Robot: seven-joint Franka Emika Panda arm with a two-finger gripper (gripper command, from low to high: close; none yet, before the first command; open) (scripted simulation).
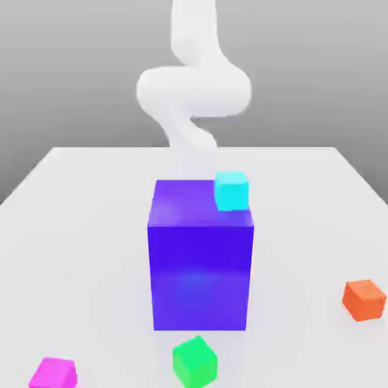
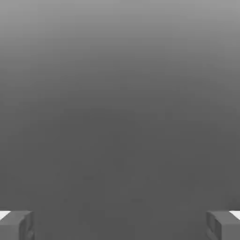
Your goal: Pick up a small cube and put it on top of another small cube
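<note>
- The pink cube sits at the near corner of the white table, on the exterior view's left, well apart from everything but the green cube, which is near it on the same front edge. Nothing is touching it, so my read is the pick hasn't started yet.
- The orange cube is off on the exterior view's right, alone on the table. Either it or the green one looks like a fair stacking target; can't tell which is meant.
- A big blue block stands dead center, and a cyan cube shows at its far top corner. Whether it rests on the block or sits behind it, I can't tell.
- The arm is folded up high behind the big block, a white blurry curl, nowhere near the small cubes.
- In the hand view the gripper has its two fingertips spread wide apart with nothing between them, just plain grey beyond. Looks like a parked start pose to me, hand open and ready to go down.
</note>
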